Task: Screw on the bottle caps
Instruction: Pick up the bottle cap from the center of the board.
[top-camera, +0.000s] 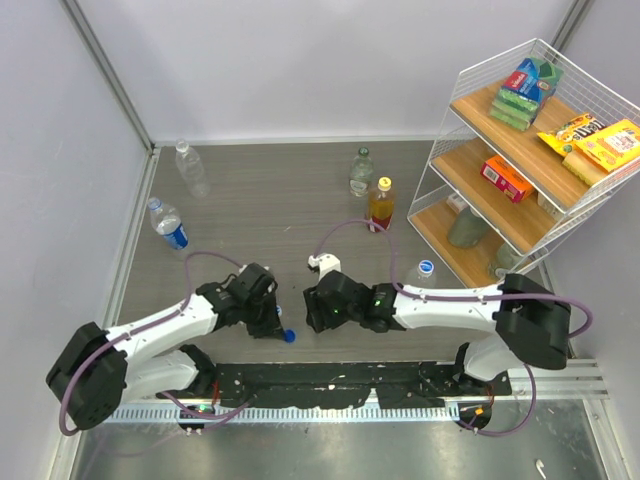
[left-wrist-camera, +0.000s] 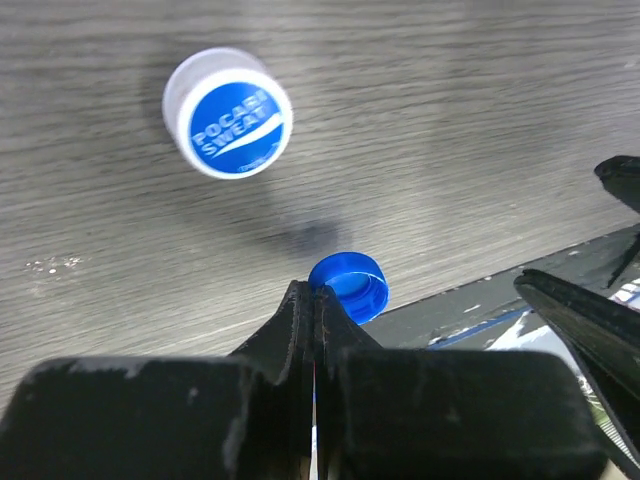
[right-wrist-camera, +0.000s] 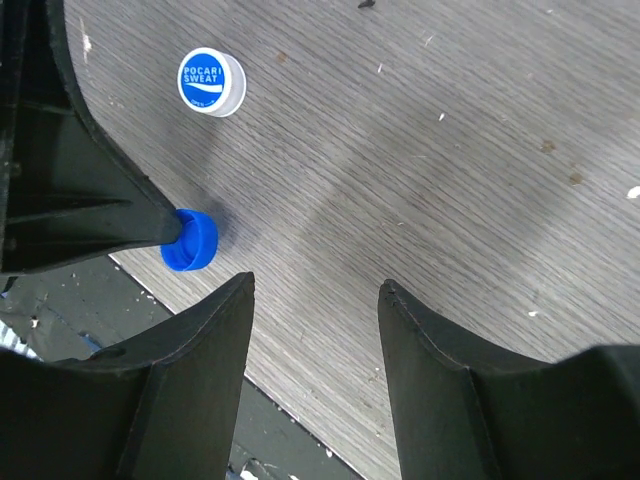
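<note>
Left gripper (left-wrist-camera: 316, 292), left wrist view: jaws closed to a hairline, tips against near rim of dark blue cap (left-wrist-camera: 349, 284). Cap held just above table (left-wrist-camera: 450, 120), hollow side seemingly up, just beside black base strip (left-wrist-camera: 470, 300) at table's near edge. Cap wall nipped btwn tips. White cap w/ blue middle (left-wrist-camera: 228, 113) lies beyond, apart from both.

Right wrist view: right gripper (right-wrist-camera: 315, 290) about half open, nothing btwn jaws, hanging over table. Dark blue cap to its left, w/ left gripper's tip on cap's side; white cap further off.

Top view: both grippers near each other at table's near edge, dark blue cap (top-camera: 288, 336) at left gripper's tip. Bottles well apart from it: clear bottle (top-camera: 190, 167) and blue-label bottle (top-camera: 168, 226) far left, second clear bottle (top-camera: 361, 172) and amber bottle (top-camera: 381, 204) at back, amber one w/ yellow cap on. Wire rack (top-camera: 540, 150) at right.

Risks (judgement): hold is on thin rim only, so cap prob. twists or pops free on lift. Arms close together, poss. clash if right gripper moves in. No bottle nr either gripper; long carry on a weak pinch invites a drop
</note>
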